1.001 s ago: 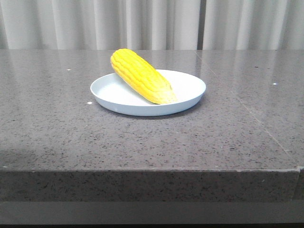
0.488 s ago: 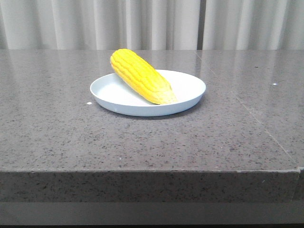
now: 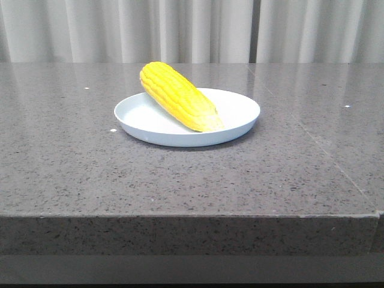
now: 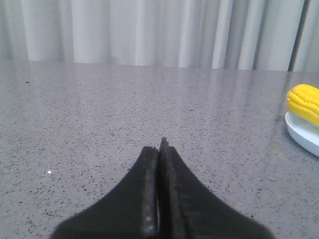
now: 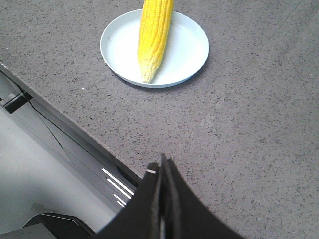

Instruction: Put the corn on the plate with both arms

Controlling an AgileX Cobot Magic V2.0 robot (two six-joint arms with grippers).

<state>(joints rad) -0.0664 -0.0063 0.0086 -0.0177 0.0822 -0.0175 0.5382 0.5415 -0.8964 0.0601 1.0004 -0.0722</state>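
Corn (image 3: 179,96) on plate (image 3: 240,114), no writing, left tool (image 4: 160,149), right tool (image 5: 162,169) both closed, empty

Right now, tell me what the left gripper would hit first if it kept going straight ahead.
Probably nothing but bare table. The left gripper is shut and points across open tabletop toward the curtain. The corn and plate lie off to one side of that line.

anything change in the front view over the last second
Nothing visibly changed. The corn lies across the plate just as before, its thick end overhanging the far-left rim, and the plate has not shifted on the table. Neither claw shows in the front view; in the wrist views both are shut and empty.
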